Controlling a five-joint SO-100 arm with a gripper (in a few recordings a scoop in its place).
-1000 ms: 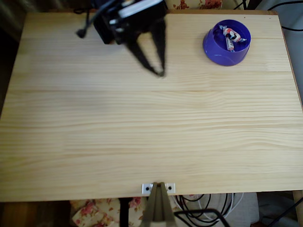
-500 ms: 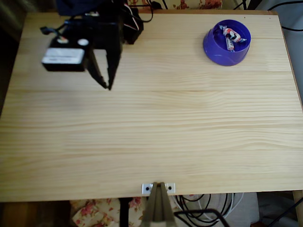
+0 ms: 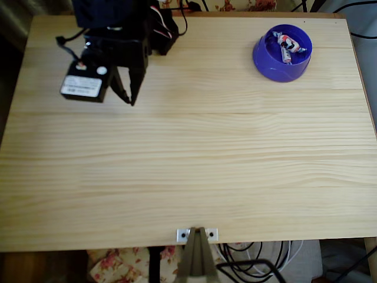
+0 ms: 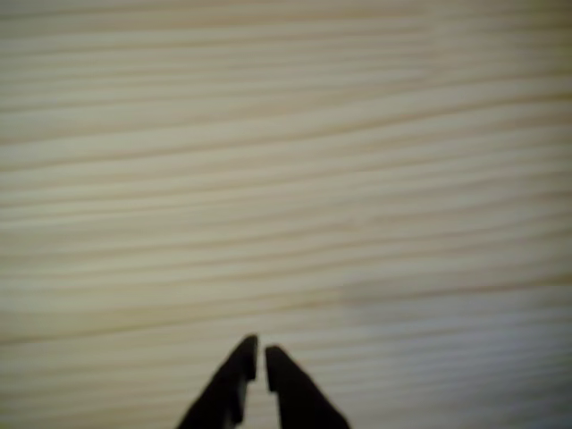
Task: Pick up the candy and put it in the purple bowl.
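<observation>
Inside purple bowl, far right from tool, candy is lying: white twist wrapper, red and dark marks, pale twisted ends. Bowl is sitting near table top-right corner in overhead view. Tool is hovering well apart from bowl, far left, fingertips nearly together, gripping nothing, above bare wood.

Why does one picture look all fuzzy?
Wrist view: the pale wooden table is soft and out of focus, with the black fingers nearly shut. Overhead view: sharper, so the red-and-white wrapped candy shows clearly inside the glossy purple plastic bowl.
</observation>
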